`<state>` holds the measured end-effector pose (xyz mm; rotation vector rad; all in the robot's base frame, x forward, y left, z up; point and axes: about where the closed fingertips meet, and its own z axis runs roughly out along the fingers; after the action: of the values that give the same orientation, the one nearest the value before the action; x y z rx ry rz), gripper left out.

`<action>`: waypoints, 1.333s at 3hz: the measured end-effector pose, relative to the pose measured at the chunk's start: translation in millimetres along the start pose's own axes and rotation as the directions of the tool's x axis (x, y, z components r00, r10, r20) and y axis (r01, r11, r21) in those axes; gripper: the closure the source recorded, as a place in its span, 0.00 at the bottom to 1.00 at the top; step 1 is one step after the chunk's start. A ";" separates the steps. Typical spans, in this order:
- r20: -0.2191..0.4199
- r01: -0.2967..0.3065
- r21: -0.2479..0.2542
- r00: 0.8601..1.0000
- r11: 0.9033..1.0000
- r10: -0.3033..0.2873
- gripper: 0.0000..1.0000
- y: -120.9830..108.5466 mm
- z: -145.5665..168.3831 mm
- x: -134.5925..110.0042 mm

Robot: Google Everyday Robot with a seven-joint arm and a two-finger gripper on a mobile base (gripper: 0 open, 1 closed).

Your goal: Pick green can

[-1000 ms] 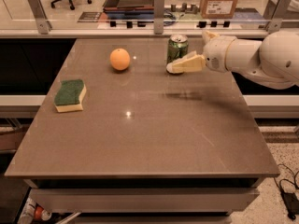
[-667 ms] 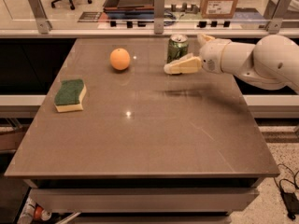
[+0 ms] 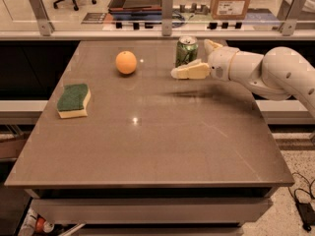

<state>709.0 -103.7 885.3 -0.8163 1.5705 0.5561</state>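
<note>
The near half of the brown table (image 3: pixel 147 146) is bare, so nothing there is placed at risk. Further in, at the left, a green-topped yellow sponge (image 3: pixel 74 100) is seen, and beyond it an orange (image 3: pixel 126 62); both lie well apart from the arm (image 3: pixel 275 73) and are unlikely to be disturbed.

The hazard is concentrated at the far right. The gripper (image 3: pixel 192 59) is held low over the table with its jaws spread open and nothing gripped. Its near finger (image 3: pixel 189 72) is laid across the front of the green can (image 3: pixel 186 48), at about base height, while the far finger (image 3: pixel 212 46) is raised to the right of the can, slightly behind it. The can stands upright near the far edge, just right of the middle. Whether the near finger is touching the can cannot be told.

It is judged that the can is not yet squarely bracketed. If the jaws are closed from here, the can may be struck by one finger first and be pushed leftward or tipped, being slim and tall. A low, off-centre squeeze may also let it be pinched out and rolled toward the orange. If the gripper is driven onward, the can may be shoved against the rail (image 3: pixel 167 33) behind the table.
</note>
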 end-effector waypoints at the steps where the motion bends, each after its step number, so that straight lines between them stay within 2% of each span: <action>1: 0.053 -0.024 -0.026 0.998 0.999 0.026 0.00 -0.2 8.7 -0.3; 2: 0.086 -0.046 -0.049 0.995 0.998 0.050 0.00 0.7 18.1 0.6; 3: 0.087 -0.046 -0.053 0.995 0.998 0.051 0.16 2.4 20.3 0.2; 4: 0.087 -0.046 -0.057 0.995 0.997 0.051 0.40 4.4 22.6 -0.4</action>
<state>720.2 -83.9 881.6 -0.7863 1.5024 0.6648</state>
